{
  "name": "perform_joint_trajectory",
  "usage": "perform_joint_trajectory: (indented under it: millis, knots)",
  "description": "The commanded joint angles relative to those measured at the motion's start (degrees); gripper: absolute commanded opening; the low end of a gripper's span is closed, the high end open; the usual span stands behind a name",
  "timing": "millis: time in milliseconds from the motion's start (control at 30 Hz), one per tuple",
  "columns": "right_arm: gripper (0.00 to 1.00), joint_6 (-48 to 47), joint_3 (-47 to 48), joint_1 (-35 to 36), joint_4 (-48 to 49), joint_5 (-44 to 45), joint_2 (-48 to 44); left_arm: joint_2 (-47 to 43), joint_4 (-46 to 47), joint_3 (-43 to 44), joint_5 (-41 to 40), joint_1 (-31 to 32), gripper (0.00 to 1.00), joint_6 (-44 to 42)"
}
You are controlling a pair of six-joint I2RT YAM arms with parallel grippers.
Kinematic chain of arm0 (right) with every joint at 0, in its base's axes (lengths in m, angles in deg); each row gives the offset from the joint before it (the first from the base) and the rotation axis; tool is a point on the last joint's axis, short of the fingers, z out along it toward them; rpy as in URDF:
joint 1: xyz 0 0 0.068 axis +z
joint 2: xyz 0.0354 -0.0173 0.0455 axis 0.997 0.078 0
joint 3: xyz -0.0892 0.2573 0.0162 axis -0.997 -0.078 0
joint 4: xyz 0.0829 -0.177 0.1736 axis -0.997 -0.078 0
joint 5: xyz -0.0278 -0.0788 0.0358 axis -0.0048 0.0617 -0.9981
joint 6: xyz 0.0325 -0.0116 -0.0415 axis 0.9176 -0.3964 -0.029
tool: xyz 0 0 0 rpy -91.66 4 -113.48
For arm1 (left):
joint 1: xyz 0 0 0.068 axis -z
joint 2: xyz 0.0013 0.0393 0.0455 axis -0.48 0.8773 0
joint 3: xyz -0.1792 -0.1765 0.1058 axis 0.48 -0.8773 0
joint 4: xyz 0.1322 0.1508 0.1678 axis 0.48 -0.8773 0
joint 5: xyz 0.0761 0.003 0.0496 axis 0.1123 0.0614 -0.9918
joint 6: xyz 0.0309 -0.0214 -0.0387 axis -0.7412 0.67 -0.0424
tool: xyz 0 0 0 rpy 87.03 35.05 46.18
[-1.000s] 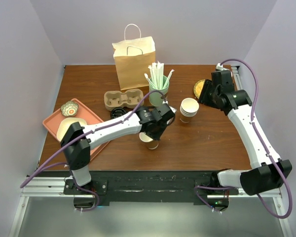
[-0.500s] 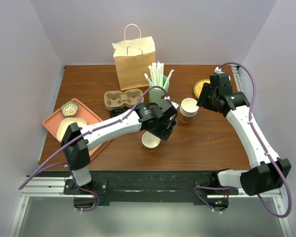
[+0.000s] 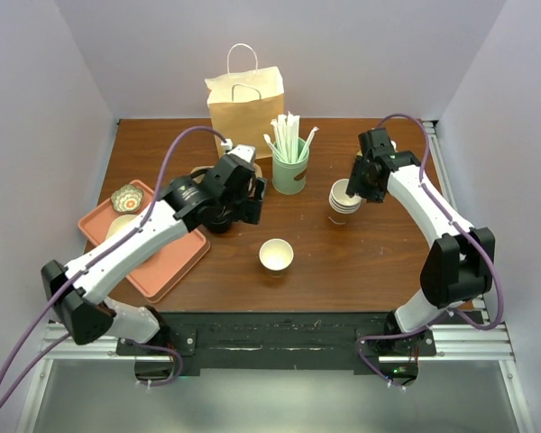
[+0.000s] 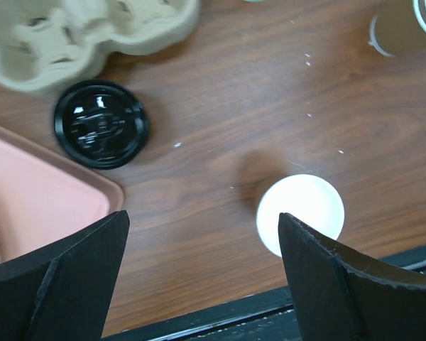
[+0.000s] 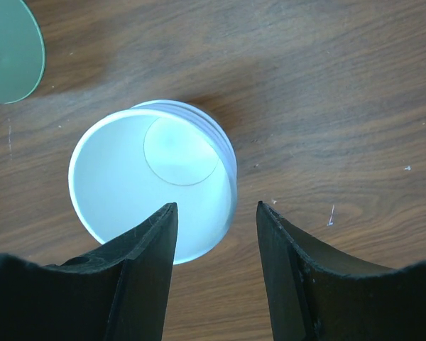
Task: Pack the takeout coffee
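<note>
The takeout coffee's small paper cup (image 3: 276, 254) stands alone near the table's front edge, open-topped with no lid, its white inside (image 4: 300, 213) facing up. A loose black lid (image 4: 101, 123) lies flat beside the cardboard cup carrier (image 4: 92, 35). My left gripper (image 3: 237, 206) hovers over that lid area, up and left of the cup, its jaws wide open and empty (image 4: 201, 217). My right gripper (image 3: 356, 185) hangs open over the stack of white-lined cups (image 5: 153, 177), one finger above the top cup's inside and the other outside its rim (image 5: 215, 206).
A tall paper bag (image 3: 245, 113) stands at the back. A green cup of straws (image 3: 289, 171) sits between the arms. The pink tray (image 3: 162, 262) with a small dish lies on the left, next to the carrier.
My left gripper opened, left the paper cup standing on the table and drew back up-left towards the black lid. The right arm swung left to hang over the cup stack.
</note>
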Motion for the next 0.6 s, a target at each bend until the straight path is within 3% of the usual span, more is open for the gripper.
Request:
perform_joint_trajectory:
  millis: [0,267,333,433,567]
  knots:
    - [0.52,-0.4,1.4,0.1,2.0,2.1,0.9,-4.8,-0.7,-2.8,-6.3,0.0,0.91,2.9]
    - [0.42,-1.0,2.7,0.0,4.5,2.4,5.4,-4.5,-2.7,-5.4,-9.2,-1.1,0.89,6.2]
    - [0.3,-0.9,3.5,0.1,5.3,2.4,6.3,-4.0,-3.0,-5.8,-11.3,-1.7,0.89,6.1]
    - [0.2,-0.9,6.4,0.1,5.7,2.3,7.9,-3.9,-0.1,-7.8,-10.6,-4.2,0.88,4.1]
    - [0.19,0.0,12.8,0.0,5.6,2.3,11.8,-3.0,6.0,-10.6,-6.9,-8.1,0.86,-0.4]
